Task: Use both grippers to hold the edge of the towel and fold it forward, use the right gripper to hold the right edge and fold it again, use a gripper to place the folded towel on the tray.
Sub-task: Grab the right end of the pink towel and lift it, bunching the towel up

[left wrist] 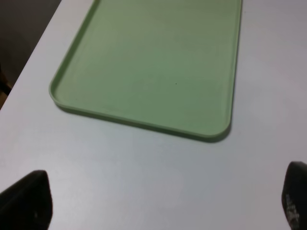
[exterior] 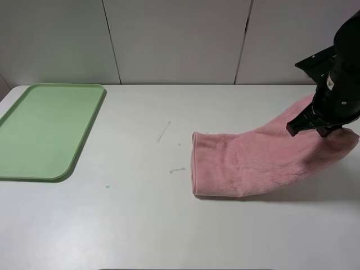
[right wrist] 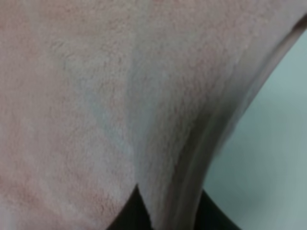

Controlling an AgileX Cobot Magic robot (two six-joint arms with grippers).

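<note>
Clamping the towel (exterior: pixel 253 163), the right hand (exterior: pixel 322 129) hangs far from the tray (exterior: pixel 50 129).

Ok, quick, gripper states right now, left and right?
Left gripper: open, holding nothing, above the table near the tray.
Right gripper: shut on the towel, right end raised.

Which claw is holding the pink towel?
The right gripper, shut on the towel at its lifted right end. The left gripper hangs open near the tray.
</note>
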